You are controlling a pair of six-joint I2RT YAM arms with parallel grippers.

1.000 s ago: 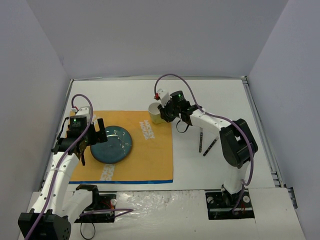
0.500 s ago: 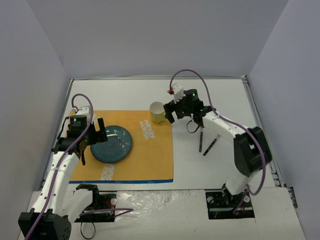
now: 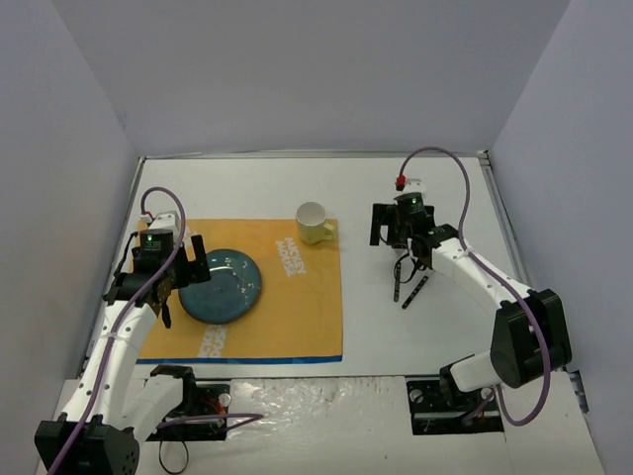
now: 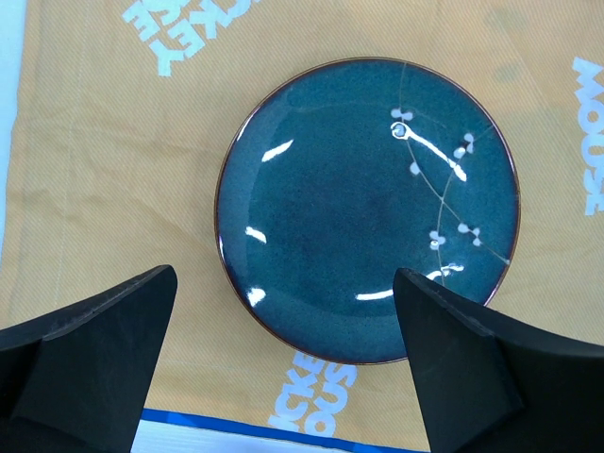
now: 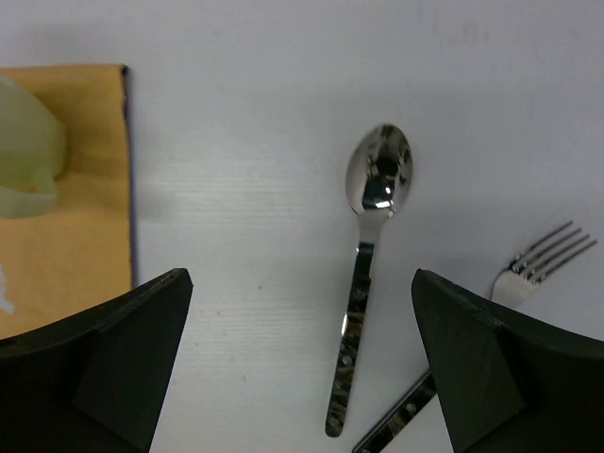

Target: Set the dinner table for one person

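Overhead and wrist views, dinner setting in progress. One second earlier the right gripper was closed around the cup at the upper right corner of the placemat. It had since let go and swung away toward the right of the frame. The cup stood upright and alone on that corner, with its handle pointing right. The right gripper's jaws were spread wide and held nothing.

By this evidence the cup step was probably finished. The plate already lay on the left half of the placemat, so the cutlery was likely the next concern.

In the right wrist view the spoon lay on the bare desk between the open jaws, its bowl toward the top of the frame. The fork lay just beside the spoon, lower right, partly hidden by one finger. Both pieces were right of the placemat and clear of it.

The left gripper had not moved. It hovered over the plate with jaws fully apart — grasping nothing.

The desk filled the floor of the overhead view beneath both arms. The right gripper was poised above the desk's centre-right area and the left above its left side — neither touched its surface, so far as the views showed.
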